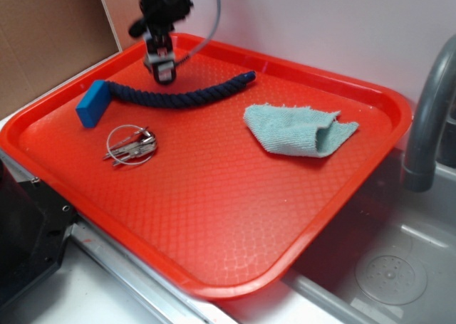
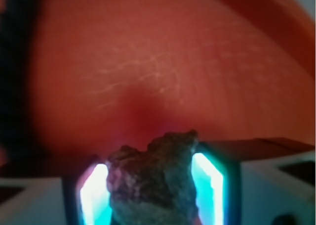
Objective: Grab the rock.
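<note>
The rock (image 2: pixel 157 178), a lumpy brown-grey stone, fills the gap between the two glowing teal pads (image 2: pixel 210 183) in the wrist view. My gripper (image 2: pixel 154 188) is shut on it, with the red tray (image 2: pixel 163 76) blurred beneath. From the exterior view the gripper (image 1: pixel 164 70) hangs over the tray's far left corner, just above the rope. There the stone is mostly hidden by the fingers.
On the red tray (image 1: pixel 235 285) lie a blue block (image 1: pixel 92 103), a dark blue rope (image 1: pixel 182 96), a bunch of keys (image 1: pixel 132 146) and a teal cloth (image 1: pixel 299 128). A sink (image 1: pixel 399 267) and a grey faucet (image 1: pixel 427 124) stand to the right.
</note>
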### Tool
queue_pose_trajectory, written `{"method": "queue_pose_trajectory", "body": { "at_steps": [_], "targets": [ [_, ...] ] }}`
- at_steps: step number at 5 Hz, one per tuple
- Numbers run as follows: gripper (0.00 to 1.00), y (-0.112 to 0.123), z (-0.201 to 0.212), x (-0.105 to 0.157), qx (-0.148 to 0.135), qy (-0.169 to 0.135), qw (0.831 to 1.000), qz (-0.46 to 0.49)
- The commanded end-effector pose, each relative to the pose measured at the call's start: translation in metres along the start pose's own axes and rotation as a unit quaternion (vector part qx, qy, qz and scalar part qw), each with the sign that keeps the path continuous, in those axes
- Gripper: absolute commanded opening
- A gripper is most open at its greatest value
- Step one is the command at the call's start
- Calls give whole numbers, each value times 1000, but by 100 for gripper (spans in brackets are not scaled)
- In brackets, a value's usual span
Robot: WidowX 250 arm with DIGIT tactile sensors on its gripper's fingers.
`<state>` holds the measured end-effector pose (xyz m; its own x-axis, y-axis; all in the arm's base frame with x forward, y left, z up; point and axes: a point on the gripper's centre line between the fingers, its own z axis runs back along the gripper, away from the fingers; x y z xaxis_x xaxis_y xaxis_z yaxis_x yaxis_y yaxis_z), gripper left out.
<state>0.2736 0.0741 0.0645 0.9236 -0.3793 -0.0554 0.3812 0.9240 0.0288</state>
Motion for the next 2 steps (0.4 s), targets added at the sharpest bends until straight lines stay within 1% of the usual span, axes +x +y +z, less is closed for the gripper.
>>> {"method": "queue_pose_trajectory", "body": {
  "at_steps": [1, 2],
  "targets": [
    [0, -56, 85, -4, -41, -4, 990, 136],
    [0, -90, 108, -20, -33, -4, 990, 140]
  ]
}}
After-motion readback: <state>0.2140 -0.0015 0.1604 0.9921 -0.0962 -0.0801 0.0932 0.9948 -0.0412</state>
